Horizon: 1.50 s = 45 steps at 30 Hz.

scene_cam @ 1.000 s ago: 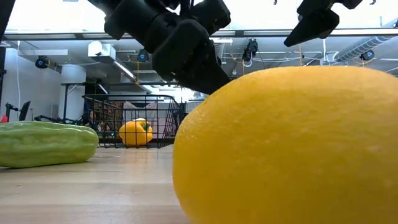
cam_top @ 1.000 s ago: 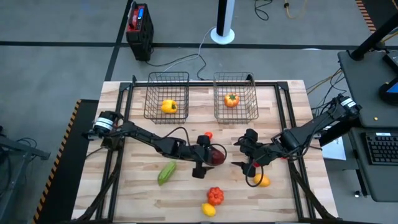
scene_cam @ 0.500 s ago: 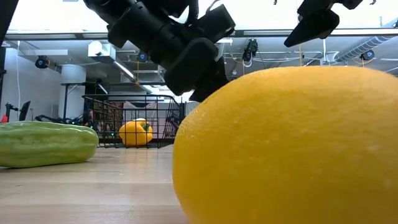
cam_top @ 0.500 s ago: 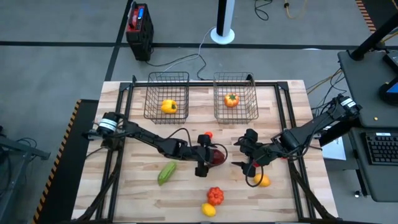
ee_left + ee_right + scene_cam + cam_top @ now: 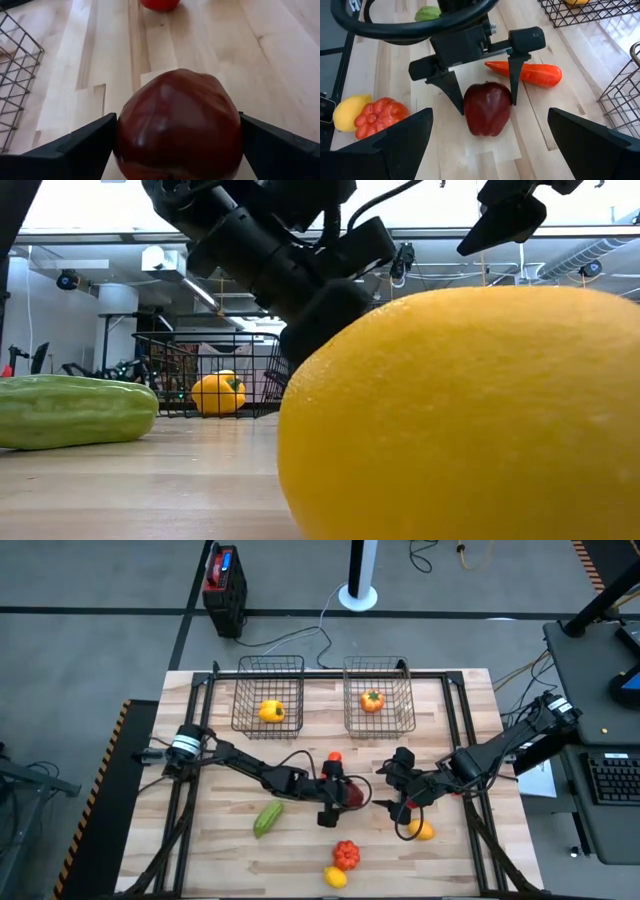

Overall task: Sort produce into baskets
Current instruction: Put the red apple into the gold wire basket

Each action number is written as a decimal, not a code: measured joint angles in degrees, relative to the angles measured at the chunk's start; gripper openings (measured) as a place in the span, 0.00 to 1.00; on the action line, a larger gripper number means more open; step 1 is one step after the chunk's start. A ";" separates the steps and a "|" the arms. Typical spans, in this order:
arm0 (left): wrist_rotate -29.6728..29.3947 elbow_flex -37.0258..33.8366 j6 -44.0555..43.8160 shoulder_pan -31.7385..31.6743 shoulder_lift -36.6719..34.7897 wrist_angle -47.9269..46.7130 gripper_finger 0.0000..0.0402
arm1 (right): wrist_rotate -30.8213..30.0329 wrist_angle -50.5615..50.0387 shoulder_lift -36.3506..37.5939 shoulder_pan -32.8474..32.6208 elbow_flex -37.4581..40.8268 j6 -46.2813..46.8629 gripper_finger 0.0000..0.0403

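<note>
A dark red apple (image 5: 352, 794) rests on the wooden table (image 5: 220, 840) at its middle. My left gripper (image 5: 343, 794) is open, low over the table, with one finger on each side of the apple (image 5: 177, 125). My right gripper (image 5: 381, 787) hangs open above the table, just right of the apple and apart from it. An orange carrot (image 5: 530, 72) lies just beyond the apple. A yellow pepper (image 5: 270, 711) lies in the left basket (image 5: 245, 725). A tomato (image 5: 372, 699) lies in the right basket (image 5: 405, 725). My left gripper's fingers (image 5: 512, 75) come slanting down from the table's left and stand close against the apple's two sides (image 5: 125, 135). Whether they touch it I cannot tell. The apple rests upright on the table.
A green cucumber (image 5: 268, 817) lies at the near left. A red pepper (image 5: 346, 854) and a lemon (image 5: 336, 877) lie by the near edge. A yellow fruit (image 5: 421, 830) lies under the right arm. The lemon (image 5: 470, 410) fills much of the low view.
My left gripper has gone down and a little toward the table's right edge. Its fingers have come down on either side of the apple, which has kept its place.
</note>
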State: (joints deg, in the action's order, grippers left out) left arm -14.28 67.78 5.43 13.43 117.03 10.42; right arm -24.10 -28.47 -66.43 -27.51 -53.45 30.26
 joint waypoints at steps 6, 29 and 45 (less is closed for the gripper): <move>-0.08 0.07 -0.54 0.00 0.05 -0.44 0.85 | 0.00 0.00 0.00 0.00 0.00 -0.07 0.96; -8.84 29.13 18.27 -0.15 -4.04 -53.54 0.84 | 0.00 -0.13 0.00 0.00 0.00 -0.46 0.96; -11.27 46.76 38.73 -16.65 -2.04 -61.46 0.85 | -0.11 -5.64 1.49 -0.74 0.00 3.39 0.96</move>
State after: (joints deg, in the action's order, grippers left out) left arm -25.55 114.55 44.16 -3.22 114.98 -51.04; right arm -24.21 -34.11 -64.95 -28.25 -53.45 33.65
